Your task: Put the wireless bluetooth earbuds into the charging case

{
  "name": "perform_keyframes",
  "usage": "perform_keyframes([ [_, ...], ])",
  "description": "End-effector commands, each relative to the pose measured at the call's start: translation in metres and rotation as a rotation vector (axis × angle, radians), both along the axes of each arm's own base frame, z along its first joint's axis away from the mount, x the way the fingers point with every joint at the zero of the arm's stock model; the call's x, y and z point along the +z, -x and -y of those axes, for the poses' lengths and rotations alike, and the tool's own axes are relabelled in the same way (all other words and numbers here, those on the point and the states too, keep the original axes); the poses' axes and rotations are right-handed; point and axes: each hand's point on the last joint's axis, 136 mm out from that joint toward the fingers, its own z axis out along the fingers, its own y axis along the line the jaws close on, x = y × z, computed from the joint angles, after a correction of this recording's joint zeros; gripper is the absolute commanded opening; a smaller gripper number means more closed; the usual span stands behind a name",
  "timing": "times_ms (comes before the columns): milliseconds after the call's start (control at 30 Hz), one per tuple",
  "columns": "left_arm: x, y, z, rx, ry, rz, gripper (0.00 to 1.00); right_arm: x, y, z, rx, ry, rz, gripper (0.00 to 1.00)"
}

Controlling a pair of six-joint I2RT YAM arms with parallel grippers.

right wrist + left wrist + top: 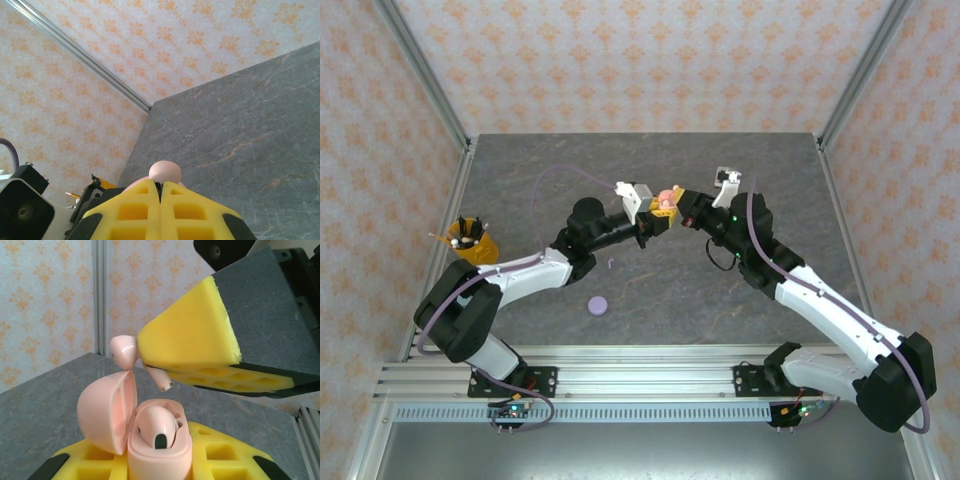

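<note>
My left gripper [160,467] is shut on an open pale pink charging case [159,456], holding it up in the air. Its lid [102,410] is swung back to the left. One pink earbud [156,426] sits in a well of the case. My right gripper [160,186] is shut on a second pink earbud [165,172], whose round head pokes out past the yellow fingertips. In the left wrist view that earbud [124,351] hangs just above the case, stem [161,379] pointing down at the free well. The two grippers [655,215] [677,207] meet over the table's middle, with the case [666,197] between them.
A lilac round case [598,306] lies on the grey table near the front. A tiny lilac piece [610,264] lies just behind it. A yellow cup of pens [470,240] stands at the left edge. A metal rail [650,365] runs along the near side.
</note>
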Motion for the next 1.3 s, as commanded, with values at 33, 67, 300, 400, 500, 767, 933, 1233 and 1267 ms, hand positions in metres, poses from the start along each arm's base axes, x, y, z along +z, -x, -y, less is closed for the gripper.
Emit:
perform_keyframes([
  [33,0.028,0.0,0.007,-0.014,0.066,0.051,0.0,0.004,-0.003,-0.002,-0.005,-0.029,0.025,0.04],
  [67,0.029,0.0,0.007,-0.014,0.068,0.05,0.0,0.003,-0.003,-0.002,-0.002,-0.028,0.024,0.04],
  [300,0.034,-0.004,0.006,0.0,0.098,0.045,0.0,-0.004,-0.001,-0.003,0.005,-0.018,0.02,0.04],
  [400,0.039,-0.005,0.006,0.004,0.118,0.048,0.0,-0.01,-0.001,-0.002,0.002,-0.005,0.012,0.04],
  [500,0.043,-0.005,0.005,0.007,0.131,0.051,0.0,-0.014,0.0,-0.001,0.003,0.005,0.009,0.04],
  [767,0.053,-0.007,0.004,0.019,0.151,0.059,0.0,-0.023,0.002,0.002,0.001,0.056,0.008,0.03],
  [933,0.052,-0.01,0.004,0.032,0.142,0.061,0.0,-0.025,0.005,0.004,0.002,0.071,0.008,0.02],
  [1233,0.048,-0.013,0.005,0.035,0.137,0.056,0.0,-0.026,0.007,0.007,-0.003,0.101,0.002,0.03],
  [1267,0.046,-0.013,0.005,0.035,0.135,0.051,0.0,-0.025,0.006,0.008,-0.005,0.102,0.002,0.03],
])
